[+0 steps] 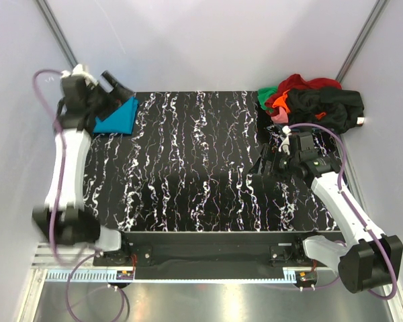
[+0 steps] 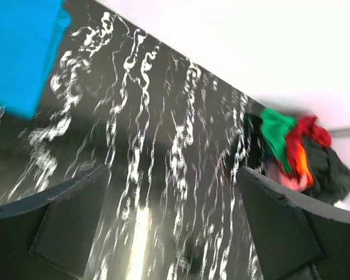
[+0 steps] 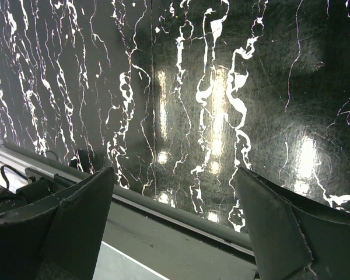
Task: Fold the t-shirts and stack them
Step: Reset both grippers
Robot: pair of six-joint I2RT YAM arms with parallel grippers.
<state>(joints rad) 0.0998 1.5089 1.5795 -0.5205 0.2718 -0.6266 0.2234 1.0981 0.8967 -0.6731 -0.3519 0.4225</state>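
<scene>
A folded teal-blue t-shirt (image 1: 118,119) lies at the table's far left corner; it also shows in the left wrist view (image 2: 20,49). A heap of unfolded t-shirts (image 1: 312,100), black, red, orange, green and pink, sits at the far right corner and shows in the left wrist view (image 2: 300,154). My left gripper (image 1: 115,86) is open and empty, raised high near the teal shirt. My right gripper (image 1: 263,168) is open and empty, over the bare table right of centre, in front of the heap.
The black marble-patterned table (image 1: 195,161) fills the middle. White enclosure walls stand on the left, right and far sides. A metal rail (image 1: 208,241) runs along the table's near edge, also seen in the right wrist view (image 3: 163,216).
</scene>
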